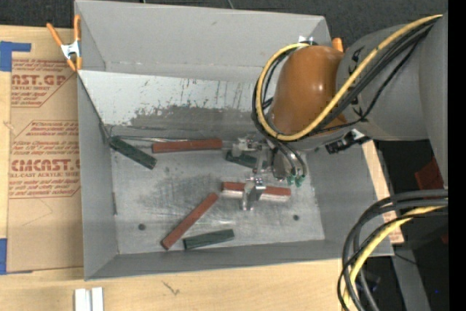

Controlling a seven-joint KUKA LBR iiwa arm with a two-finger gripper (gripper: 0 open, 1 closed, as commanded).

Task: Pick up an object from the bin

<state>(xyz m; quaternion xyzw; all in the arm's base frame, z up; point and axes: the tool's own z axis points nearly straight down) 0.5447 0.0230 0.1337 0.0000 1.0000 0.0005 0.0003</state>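
Note:
My gripper (252, 194) is low in the right middle of the bin, right over a short red-brown bar (277, 192) that lies flat on the floor. Its metal tip crosses the middle of that bar, hiding part of it. A long red-brown bar (187, 146) lies to the upper left, near the back wall. Another red-brown bar (191, 219) lies slanted to the lower left. A dark green bar (208, 237) rests by the front wall, just below that slanted bar.
A second dark green bar (132, 153) lies slanted at the far left of the floor. The orange-brown wrist cover and yellow-black cables hang over the bin's right side. Bare floor lies left of centre.

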